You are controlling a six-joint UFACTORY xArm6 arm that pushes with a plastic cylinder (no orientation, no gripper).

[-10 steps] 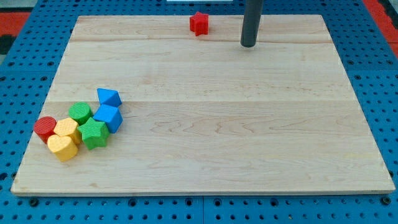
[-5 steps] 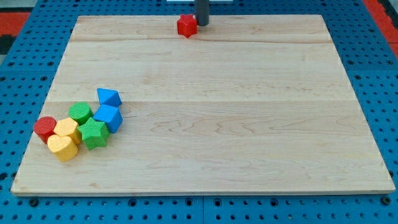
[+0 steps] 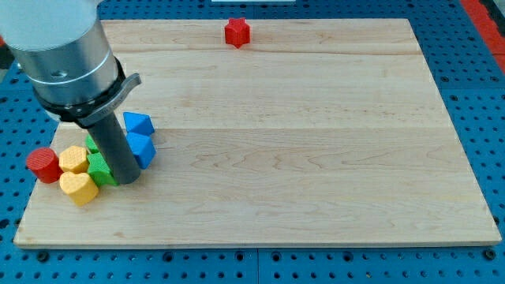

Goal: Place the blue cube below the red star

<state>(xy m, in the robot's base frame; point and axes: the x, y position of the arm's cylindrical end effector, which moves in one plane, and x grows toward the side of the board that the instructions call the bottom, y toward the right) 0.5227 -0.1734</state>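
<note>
The red star (image 3: 237,32) sits near the board's top edge, left of centre. The blue cube (image 3: 143,148) lies in a cluster at the view's left, with a second blue block (image 3: 138,123) just above it. My tip (image 3: 126,178) stands in this cluster, touching the blue cube's lower left side and covering the right part of a green block (image 3: 99,168). The rod and the arm's grey body (image 3: 67,55) hide another green block behind them.
Two yellow blocks (image 3: 73,160) (image 3: 79,188) lie left of and below the green block. A red cylinder (image 3: 43,166) sits at the board's left edge. The wooden board (image 3: 316,158) rests on a blue pegboard.
My tip has moved from beside the red star at the top down to the left cluster. The red cylinder and yellow hexagon have shifted slightly left. The red star was nudged left earlier.
</note>
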